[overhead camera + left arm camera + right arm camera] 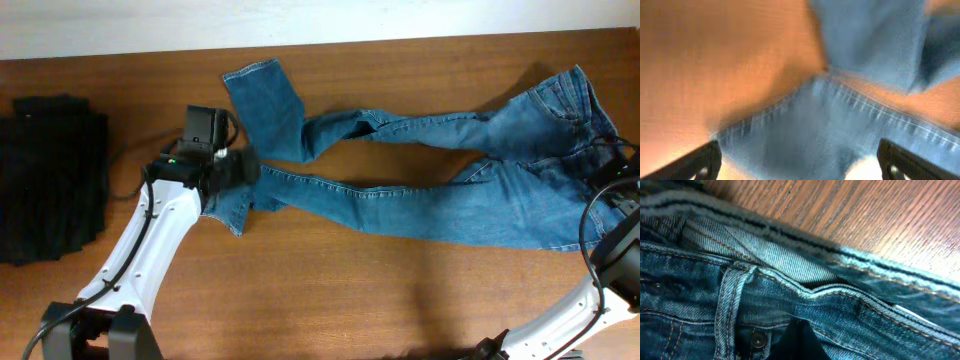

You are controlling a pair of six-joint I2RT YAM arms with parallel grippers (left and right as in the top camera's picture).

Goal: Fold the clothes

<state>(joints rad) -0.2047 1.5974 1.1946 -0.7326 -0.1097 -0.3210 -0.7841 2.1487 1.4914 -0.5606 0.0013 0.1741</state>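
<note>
**denim_dan:** So where is it with the folding? Start at the arms.

**yam_fan:** Left pincer (240,168) is wide open. In its wrist view the fingers (700,161) sit at the two bottom corners with nothing clamped between them. It hangs right over the hem of the near leg of the jeans (450,205), though that view is pretty blurry.

**denim_dan:** And the right one?

**yam_fan:** Right pincer (622,175) is closed, down at the waist end by the counter's right edge. Its camera is jammed up against the waistband (805,292), and you can see a belt loop (732,300) and a rivet (758,340). Can't tell if there's actually denim pinched in it.

**denim_dan:** Any folds done?

**yam_fan:** Not really, I'd say. The jeans lie stretched across the counter (350,300) with the waist on the right and both legs running left. The far leg kinks up toward the back edge at its cuff (255,80). That looks more like a messy flop than a proper fold. The near leg lies long and mostly flat.

**denim_dan:** So basically step one.

**yam_fan:** Yeah, my guess is it's early. The legs need to go one on top of the other, then the length needs folding up. The black pile (50,180) sits well off to the left, apart from all this.
</note>
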